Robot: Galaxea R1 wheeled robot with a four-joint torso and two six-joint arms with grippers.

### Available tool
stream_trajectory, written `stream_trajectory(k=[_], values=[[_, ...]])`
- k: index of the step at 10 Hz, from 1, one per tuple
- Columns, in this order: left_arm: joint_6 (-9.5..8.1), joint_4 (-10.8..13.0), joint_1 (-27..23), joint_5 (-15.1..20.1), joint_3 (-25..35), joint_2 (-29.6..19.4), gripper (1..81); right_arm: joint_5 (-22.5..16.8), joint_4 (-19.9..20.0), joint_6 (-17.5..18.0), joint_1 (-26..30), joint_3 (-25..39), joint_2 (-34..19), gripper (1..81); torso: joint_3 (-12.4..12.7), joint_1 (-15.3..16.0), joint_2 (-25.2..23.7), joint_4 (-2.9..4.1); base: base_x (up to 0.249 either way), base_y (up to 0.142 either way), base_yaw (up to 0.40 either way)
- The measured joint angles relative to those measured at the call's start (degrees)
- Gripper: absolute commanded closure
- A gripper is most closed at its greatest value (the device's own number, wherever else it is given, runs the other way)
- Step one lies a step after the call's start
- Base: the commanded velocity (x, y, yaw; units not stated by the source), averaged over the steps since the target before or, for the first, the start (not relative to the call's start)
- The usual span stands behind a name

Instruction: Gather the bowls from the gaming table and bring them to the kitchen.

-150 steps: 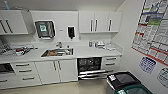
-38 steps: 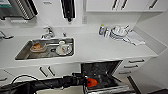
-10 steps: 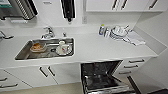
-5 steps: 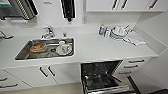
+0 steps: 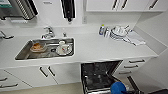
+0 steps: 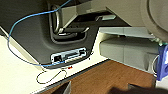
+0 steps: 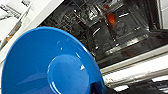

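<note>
I am in the kitchen, looking down on its white countertop (image 5: pixel 100 50) and steel sink (image 5: pixel 23 54). Below the counter a dishwasher (image 5: pixel 100 72) stands open, and its dark racks (image 7: pixel 105 32) hold some ware. A round blue dish (image 7: pixel 50 67), shaped like a shallow bowl, hangs close over the racks. My right gripper (image 7: pixel 98 88) holds its rim, and a dark finger laps over the edge. The same blue dish (image 5: pixel 118 88) sits low in the head view at the dishwasher's front. The left wrist view looks at my own dark body and the brown floor. The gaming table is out of view.
The sink holds a dish with orange scraps (image 5: pixel 37 47) and a white cup on a plate (image 5: pixel 64 48). Stacked white dishes (image 5: pixel 118 32), a cloth (image 5: pixel 136 39) and a bottle (image 5: pixel 101 29) sit at the counter's back right. White cabinets with dark handles (image 5: pixel 45 72) flank the dishwasher.
Since 15 s ago the camera has come close to the counter. A dark arm that crossed in front of the dishwasher 3.8 s ago is gone. Over the last second the blue dish has come into the head view.
</note>
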Motion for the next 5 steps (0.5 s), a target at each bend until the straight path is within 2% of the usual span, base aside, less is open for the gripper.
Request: stream_trajectory(k=[3, 5], values=[[0.91, 0.96, 2.97, -0.30, -8.62, 6.78, 1.0, -4.11, 2.22, 1.07, 7.61, -0.59, 1.46, 81.1, 0.00, 0.00, 0.00, 0.00, 0.000, 0.000, 0.000], [2.45, 2.23, 7.06, -0.61, -12.68, 12.57, 1.0, -5.62, 3.79, 1.40, 12.14, -2.68, 4.35, 81.1, 0.00, 0.00, 0.00, 0.00, 0.000, 0.000, 0.000]])
